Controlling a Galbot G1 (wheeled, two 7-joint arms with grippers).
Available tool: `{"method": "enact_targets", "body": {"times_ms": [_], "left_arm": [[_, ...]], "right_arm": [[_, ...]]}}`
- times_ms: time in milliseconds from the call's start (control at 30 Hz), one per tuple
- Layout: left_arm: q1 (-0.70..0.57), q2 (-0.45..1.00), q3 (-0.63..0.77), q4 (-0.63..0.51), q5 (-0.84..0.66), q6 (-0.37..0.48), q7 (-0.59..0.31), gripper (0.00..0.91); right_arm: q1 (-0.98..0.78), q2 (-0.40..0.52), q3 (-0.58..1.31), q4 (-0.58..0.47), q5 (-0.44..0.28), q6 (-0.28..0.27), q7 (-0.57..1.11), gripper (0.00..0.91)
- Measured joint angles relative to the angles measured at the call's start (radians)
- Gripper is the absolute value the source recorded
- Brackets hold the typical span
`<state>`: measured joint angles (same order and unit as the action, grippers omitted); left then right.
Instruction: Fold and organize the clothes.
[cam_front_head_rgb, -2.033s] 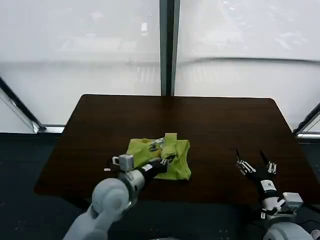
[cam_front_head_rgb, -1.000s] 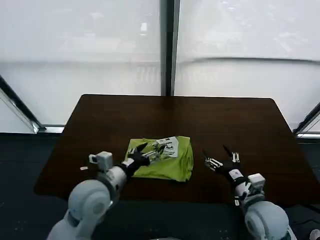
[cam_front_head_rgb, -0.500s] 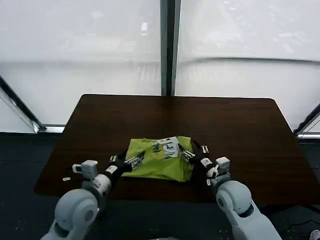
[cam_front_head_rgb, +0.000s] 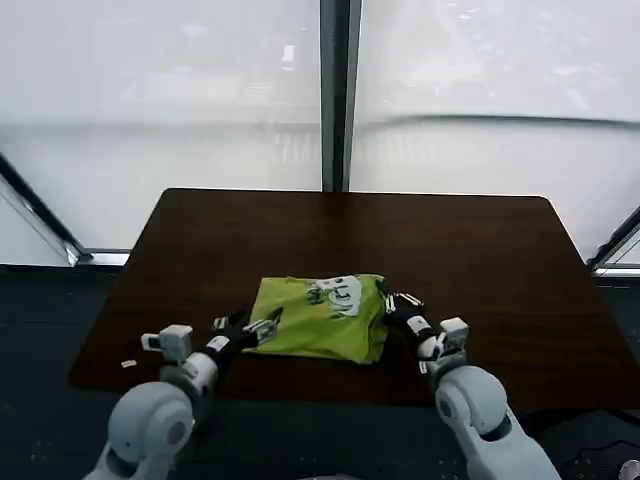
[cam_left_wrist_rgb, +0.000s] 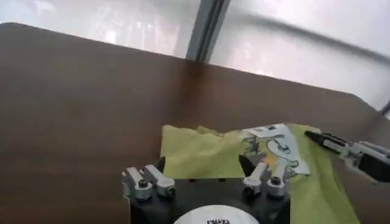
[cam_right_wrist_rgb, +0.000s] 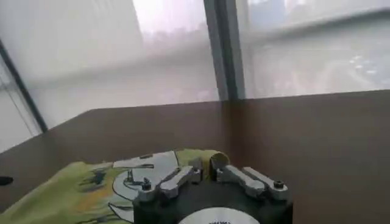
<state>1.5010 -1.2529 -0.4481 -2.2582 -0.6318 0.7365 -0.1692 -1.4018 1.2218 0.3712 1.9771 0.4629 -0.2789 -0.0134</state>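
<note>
One lime t-shirt (cam_front_head_rgb: 318, 318) folded on table (cam_front_head_rgb: 480, 250), white print up, left gripper (cam_front_head_rgb: 262, 325) and right gripper (cam_front_head_rgb: 397, 303) spread apart at its edges.

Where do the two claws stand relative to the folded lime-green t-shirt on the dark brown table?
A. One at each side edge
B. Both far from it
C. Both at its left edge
A: the left claw is at the lime-green t-shirt's left edge, the right claw at its right edge.

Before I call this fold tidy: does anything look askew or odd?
Slightly. The t-shirt is a fairly flat, rough rectangle: its edges are uneven, and the white graphic sits crumpled on top. The left gripper and right gripper flank it on the table.
</note>
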Motion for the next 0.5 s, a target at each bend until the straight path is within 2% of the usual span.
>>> {"method": "enact_targets", "body": {"times_ms": [33, 167, 500], "left_arm": [[0.001, 0.000, 0.000, -0.001, 0.000, 0.000, 0.000, 0.878], [0.003, 0.005, 0.000, -0.002, 0.000, 0.000, 0.001, 0.878], [-0.015, 0.039, 0.004, 0.009, -0.022, 0.000, 0.037, 0.878]], "right_arm": [[-0.004, 0.001, 0.003, 0.000, 0.000, -0.001, -0.001, 0.878], [-0.015, -0.003, 0.017, 0.004, -0.001, 0.008, -0.028, 0.878], [-0.077, -0.051, 0.076, 0.055, -0.026, 0.105, -0.054, 0.878]]}}
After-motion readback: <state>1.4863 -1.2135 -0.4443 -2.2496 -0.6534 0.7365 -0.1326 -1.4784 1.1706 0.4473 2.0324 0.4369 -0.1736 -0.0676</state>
